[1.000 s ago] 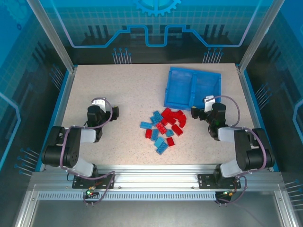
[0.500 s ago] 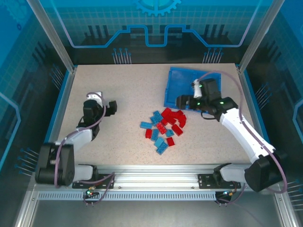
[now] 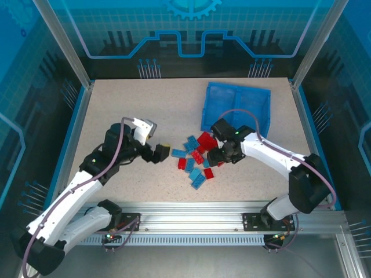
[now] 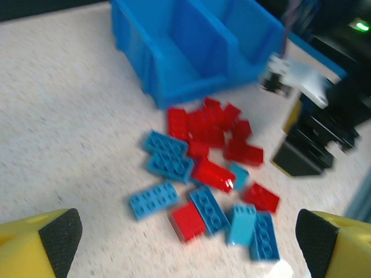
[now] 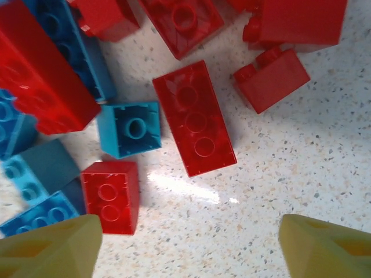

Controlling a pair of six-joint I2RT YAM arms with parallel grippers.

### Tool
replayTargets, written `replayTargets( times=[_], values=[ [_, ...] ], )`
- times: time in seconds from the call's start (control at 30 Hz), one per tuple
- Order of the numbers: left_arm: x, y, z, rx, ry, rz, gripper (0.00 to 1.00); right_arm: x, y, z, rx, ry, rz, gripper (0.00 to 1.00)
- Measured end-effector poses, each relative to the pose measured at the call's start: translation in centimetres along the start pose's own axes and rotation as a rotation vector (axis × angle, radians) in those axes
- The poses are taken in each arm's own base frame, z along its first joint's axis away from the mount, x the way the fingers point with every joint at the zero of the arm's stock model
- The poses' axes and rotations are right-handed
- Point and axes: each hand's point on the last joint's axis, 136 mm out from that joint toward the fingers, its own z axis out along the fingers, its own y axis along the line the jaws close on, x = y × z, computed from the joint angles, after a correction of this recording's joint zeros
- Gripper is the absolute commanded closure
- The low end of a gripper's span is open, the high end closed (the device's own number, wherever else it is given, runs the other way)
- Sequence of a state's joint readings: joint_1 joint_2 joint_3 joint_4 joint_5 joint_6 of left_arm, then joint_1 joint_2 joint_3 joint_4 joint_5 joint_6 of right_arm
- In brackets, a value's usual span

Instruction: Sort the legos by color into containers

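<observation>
Red and light blue legos (image 3: 198,159) lie in a loose pile mid-table, just in front of the blue tray (image 3: 223,110). Its two containers sit side by side with a divider (image 3: 239,107) between them, and their floors show bare. My left gripper (image 3: 161,152) hovers open just left of the pile, which the left wrist view shows ahead of the gripper (image 4: 188,243). My right gripper (image 3: 217,155) is low over the pile's right side. In the right wrist view it (image 5: 188,249) is open over bare table. A long red brick (image 5: 194,119) and a small red brick (image 5: 110,197) lie just beyond it.
The tray (image 4: 191,46) stands right behind the pile, with the right gripper's dark body (image 4: 304,150) beside the red legos. A light blue brick (image 5: 128,128) lies beside the long red one. Speckled table (image 3: 127,104) stretches to the left and front.
Both arms have unfolded from their rest poses and reached in to the pile. The right one passed over the tray's front, then came down at the pile's right, its jaws narrowing a little.
</observation>
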State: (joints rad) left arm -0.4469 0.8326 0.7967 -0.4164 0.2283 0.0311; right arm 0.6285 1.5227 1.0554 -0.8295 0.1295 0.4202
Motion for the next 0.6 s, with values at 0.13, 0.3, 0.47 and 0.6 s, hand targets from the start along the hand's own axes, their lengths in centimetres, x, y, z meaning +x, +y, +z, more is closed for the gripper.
replayTargets(
  times=[0.13,0.3,0.47,0.6],
  values=[
    [3.0,-1.7,-1.4,0.085,0.068,0.093,0.01,0.1,-0.1,2.6,0.055,0.044,-0.054,0.28],
    [4.9,-3.1,-2.6,0.158,0.115,0.210,0.01,0.0,-0.3,4.6,0.082,0.073,-0.092,0.33],
    [5.9,-4.0,-2.9,0.221,0.136,0.253,0.01,-0.3,-0.1,5.8,0.079,0.081,-0.129,0.44],
    [6.9,-4.2,-2.4,0.251,0.147,0.251,0.01,-0.4,0.1,6.8,0.073,0.100,-0.138,0.50]
  ],
)
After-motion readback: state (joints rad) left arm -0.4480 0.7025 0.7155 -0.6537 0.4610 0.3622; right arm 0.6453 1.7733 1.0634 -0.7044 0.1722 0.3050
